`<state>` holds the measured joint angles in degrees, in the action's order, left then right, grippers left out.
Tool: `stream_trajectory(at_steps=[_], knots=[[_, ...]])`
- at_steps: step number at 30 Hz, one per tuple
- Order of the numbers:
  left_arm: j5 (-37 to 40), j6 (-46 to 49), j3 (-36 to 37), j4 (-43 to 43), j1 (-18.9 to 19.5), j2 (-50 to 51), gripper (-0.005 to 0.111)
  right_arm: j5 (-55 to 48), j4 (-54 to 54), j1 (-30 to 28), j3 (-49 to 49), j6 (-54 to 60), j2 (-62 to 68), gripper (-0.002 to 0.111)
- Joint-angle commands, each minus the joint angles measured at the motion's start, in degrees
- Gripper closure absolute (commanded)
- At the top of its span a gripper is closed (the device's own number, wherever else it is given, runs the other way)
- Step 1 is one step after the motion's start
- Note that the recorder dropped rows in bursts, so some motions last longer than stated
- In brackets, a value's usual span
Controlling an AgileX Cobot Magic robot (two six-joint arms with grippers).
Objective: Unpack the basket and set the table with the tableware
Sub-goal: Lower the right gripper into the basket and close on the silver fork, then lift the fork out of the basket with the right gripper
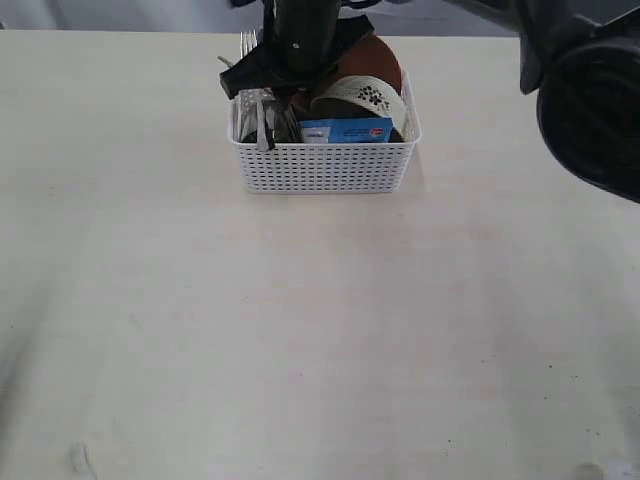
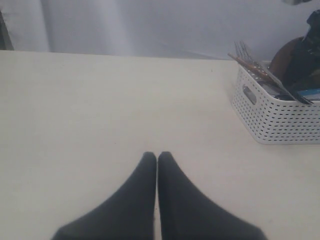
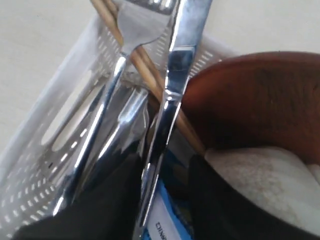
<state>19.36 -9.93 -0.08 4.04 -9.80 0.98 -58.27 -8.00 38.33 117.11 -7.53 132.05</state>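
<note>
basket (image 1: 320, 165) sits far-centre on the table (image 1: 300, 330), tableware inside. right gripper (image 3: 165, 162) is down in it, fingers partly apart and straddling the knife (image 3: 172, 85), not clamped. fork (image 3: 135, 25) and chopsticks (image 3: 145, 70) lie just beside the knife. left gripper (image 2: 157, 160) has fingers pressed together holding nothing, over the table well apart from the basket.

The left gripper (image 2: 157, 159) points forward, its two dark fingers (image 2: 135, 200) pressed together with no gap. The black right arm (image 1: 300, 40) reaches steeply down at the far middle, and the right gripper (image 3: 167, 170) has its dark fingers (image 3: 220, 205) parted.
</note>
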Motion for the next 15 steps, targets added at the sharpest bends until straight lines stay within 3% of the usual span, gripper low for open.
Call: stream_trajectory(at_steps=[1, 10, 13, 15], knots=[[-0.6, -0.3, 0.1, 0.0, -0.2, 0.2, 0.106, 2.4, 0.6, -0.4, 0.4, -0.3, 1.8, 0.072], [-0.6, -0.3, 0.1, 0.0, -0.2, 0.2, 0.106, 4.6, -2.5, -0.4, 0.4, -1.7, 3.2, 0.072], [-0.6, -0.3, 0.1, 0.0, -0.2, 0.2, 0.106, 4.6, -2.5, -0.4, 0.4, -1.5, 3.7, 0.081], [-0.6, -0.3, 0.1, 0.0, -0.2, 0.2, 0.106, 4.6, -2.5, -0.4, 0.4, -1.4, 4.1, 0.093]])
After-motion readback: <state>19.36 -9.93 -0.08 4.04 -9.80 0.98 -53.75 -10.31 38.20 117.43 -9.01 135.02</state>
